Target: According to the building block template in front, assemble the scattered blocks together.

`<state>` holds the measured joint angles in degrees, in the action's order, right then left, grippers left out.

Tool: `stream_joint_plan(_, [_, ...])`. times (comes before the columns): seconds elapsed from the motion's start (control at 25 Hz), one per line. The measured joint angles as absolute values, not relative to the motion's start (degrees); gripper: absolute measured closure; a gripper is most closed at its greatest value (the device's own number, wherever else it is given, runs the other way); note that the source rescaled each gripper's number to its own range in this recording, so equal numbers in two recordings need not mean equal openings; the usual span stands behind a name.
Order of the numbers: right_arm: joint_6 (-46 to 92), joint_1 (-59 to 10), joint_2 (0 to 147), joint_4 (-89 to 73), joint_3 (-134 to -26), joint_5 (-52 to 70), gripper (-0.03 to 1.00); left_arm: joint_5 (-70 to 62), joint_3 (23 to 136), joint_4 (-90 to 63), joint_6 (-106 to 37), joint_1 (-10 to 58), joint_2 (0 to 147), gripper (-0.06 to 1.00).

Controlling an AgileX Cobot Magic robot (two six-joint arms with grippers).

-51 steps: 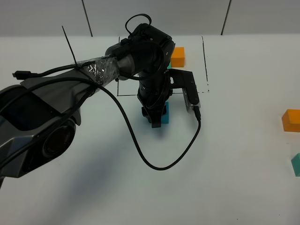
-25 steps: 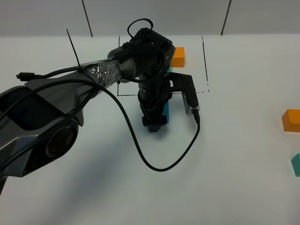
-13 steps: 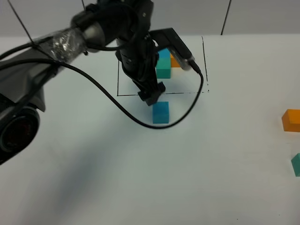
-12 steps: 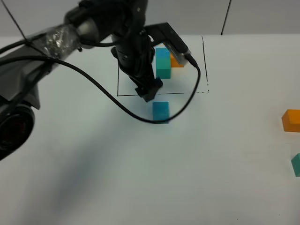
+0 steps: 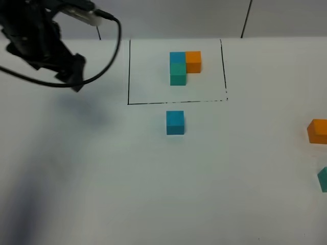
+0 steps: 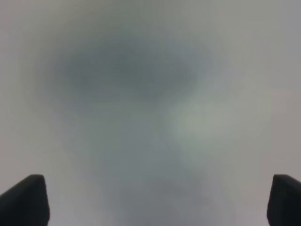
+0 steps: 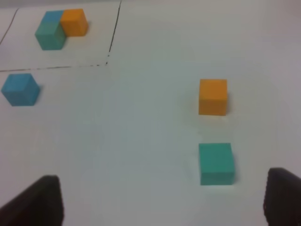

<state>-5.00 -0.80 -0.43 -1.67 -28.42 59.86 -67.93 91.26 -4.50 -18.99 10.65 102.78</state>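
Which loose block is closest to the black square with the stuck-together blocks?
The blue block. It sits just outside the black frame, while the loose orange block and loose teal block lie far off to the right.

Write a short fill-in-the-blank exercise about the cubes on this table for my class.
The loose cube just outside the black frame is ____.
The template holds ____ cubes.
In the right wrist view, the loose teal cube lies nearest the loose ____ cube.
The left gripper holds ____ between its jaws.
Missing words: blue; three; orange; nothing.
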Motion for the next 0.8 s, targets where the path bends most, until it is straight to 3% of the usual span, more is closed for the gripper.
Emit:
stream_joint_plan(0.2, [-5.05,-0.80,-0.43,-1.67,-28.42,59.86,0.23,-62.17,76.44,-3.41,-14.80,6.23,83.29,-0.03])
stream_joint_plan(0.48, [-5.05,-0.80,-0.43,-1.67,-28.42,59.86,0.23,-55.91,57.78,0.00,-1.82,6.18,56.85,0.00])
stream_joint_plan(0.8, [-5.05,-0.80,-0.43,-1.67,-28.42,59.86,0.23,-54.91,43.59,-0.32,0.00,6.18,32.42,0.05])
